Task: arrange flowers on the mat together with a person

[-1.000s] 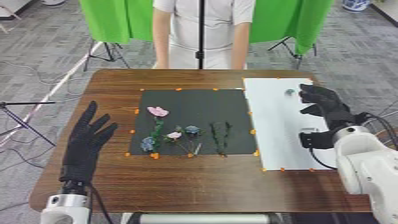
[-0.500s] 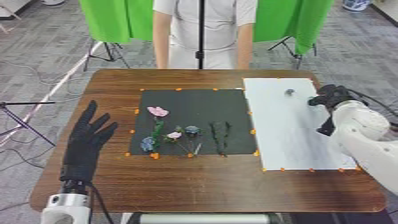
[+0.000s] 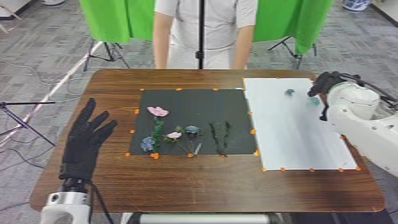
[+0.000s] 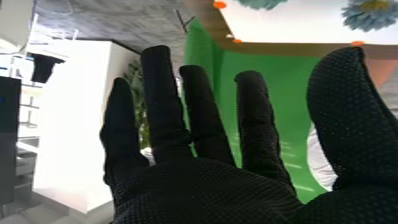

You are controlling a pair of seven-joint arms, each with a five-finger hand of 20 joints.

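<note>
The dark mat (image 3: 191,102) lies flat on the tabletop (image 3: 195,190). On it, a pink flower (image 3: 157,111) lies farthest from the robot, a blue flower (image 3: 147,144) nearer. Between these and 2 thin dark-green stems (image 3: 227,131) lie a small pale-pink flower (image 3: 174,135) and a blue-grey flower (image 3: 193,129). 2 blue-grey flower heads (image 3: 290,92), 1 yellow-centred, rest apart on the white sheet (image 3: 284,130).

At two o'clock in my head view, my right hand (image 3: 326,82) hides part of the white mat's (image 3: 284,132) edge. The frame crops my left arm (image 3: 67,206) at seven. My right wrist view cuts off both blue-green flowers (image 4: 368,16).
</note>
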